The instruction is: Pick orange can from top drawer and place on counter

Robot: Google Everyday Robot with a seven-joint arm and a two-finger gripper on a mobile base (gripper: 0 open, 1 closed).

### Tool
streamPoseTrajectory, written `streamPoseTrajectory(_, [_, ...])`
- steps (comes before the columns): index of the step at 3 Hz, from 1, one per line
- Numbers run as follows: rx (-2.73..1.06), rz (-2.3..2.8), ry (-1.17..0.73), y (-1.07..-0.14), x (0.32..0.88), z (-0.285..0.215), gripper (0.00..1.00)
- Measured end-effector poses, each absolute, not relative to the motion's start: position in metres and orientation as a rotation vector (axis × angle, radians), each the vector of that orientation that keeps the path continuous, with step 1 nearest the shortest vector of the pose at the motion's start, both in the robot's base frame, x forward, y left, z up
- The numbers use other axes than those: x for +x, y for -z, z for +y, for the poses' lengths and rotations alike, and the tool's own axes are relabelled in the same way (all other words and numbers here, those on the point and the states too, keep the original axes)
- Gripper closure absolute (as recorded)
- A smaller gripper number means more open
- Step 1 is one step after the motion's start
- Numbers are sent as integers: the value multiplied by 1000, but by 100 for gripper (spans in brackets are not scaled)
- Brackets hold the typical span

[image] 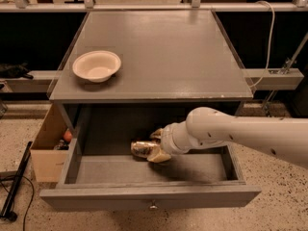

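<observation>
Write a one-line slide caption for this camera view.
Robot claw at the orange can in the open top drawer; bowl on the counter.

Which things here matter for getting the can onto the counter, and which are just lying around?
Job: can, drawer, counter, gripper in the drawer at the can.
Lying about: bowl on counter, box beside drawer.
</observation>
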State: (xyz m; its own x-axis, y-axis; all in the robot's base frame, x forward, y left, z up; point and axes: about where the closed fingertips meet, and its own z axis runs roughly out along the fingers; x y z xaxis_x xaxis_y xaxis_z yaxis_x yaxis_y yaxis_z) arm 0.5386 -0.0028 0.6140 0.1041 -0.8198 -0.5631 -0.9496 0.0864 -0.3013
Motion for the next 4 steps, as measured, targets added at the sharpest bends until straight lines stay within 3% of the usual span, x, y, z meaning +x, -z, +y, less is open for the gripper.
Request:
streamPoseTrajectory(1, [-1753,1736,-262,-614,539,-3,96])
streamPoseTrajectory(4, [-1698,1754,-255,-632,522,-15,100])
